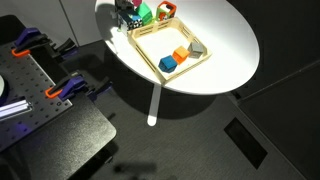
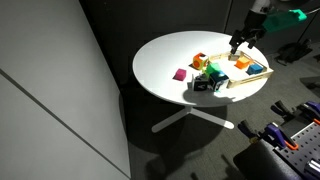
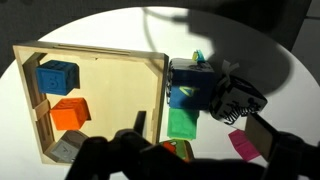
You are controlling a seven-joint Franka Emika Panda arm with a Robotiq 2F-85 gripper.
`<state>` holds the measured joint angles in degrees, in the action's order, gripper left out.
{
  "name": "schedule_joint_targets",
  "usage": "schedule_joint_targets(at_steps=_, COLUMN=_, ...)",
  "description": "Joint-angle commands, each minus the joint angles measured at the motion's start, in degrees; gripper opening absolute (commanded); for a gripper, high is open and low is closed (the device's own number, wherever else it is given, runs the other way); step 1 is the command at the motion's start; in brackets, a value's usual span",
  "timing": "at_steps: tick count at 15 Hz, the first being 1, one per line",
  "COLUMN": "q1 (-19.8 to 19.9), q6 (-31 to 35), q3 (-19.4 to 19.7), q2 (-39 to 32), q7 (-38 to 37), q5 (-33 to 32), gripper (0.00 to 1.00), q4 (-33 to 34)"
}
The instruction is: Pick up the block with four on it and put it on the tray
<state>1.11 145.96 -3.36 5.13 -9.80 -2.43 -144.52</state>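
Observation:
The block with four on it (image 3: pixel 235 100) is a small cube with dark and white markings. It lies tilted on the white table, in shadow, right of a blue block (image 3: pixel 190 75) and a green block (image 3: pixel 185 122). It also shows in an exterior view (image 2: pixel 200 86). The pale wooden tray (image 3: pixel 160 95) lies left of them and holds a blue cube (image 3: pixel 55 76), an orange block (image 3: pixel 68 113) and a grey piece (image 3: pixel 65 150). The tray shows in both exterior views (image 1: pixel 150 55) (image 2: pixel 252 78). My gripper (image 3: pixel 200 150) (image 2: pixel 238 42) hangs open and empty above the blocks.
A pink block (image 3: pixel 243 143) (image 2: pixel 181 74) lies beyond the marked cube, away from the tray. An orange-red block (image 3: pixel 165 150) sits under my fingers. The round white table (image 1: pixel 225 50) has an edge close to the blocks. Clamps (image 1: pixel 60 90) stand on a dark bench nearby.

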Motion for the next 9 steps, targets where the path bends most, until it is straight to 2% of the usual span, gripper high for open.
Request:
schedule_joint_targets(at_steps=1, q1=-0.77, q6=1.88, q3=0.7, q2=-4.49, q7=1.27, q5=0.27, gripper=1.0, q4=2.6)
schedule_joint_targets(at_steps=9, q1=-1.08, q6=1.56, q3=0.96, q2=-6.01, q7=0.25, q5=0.08, gripper=1.0, q4=2.83)
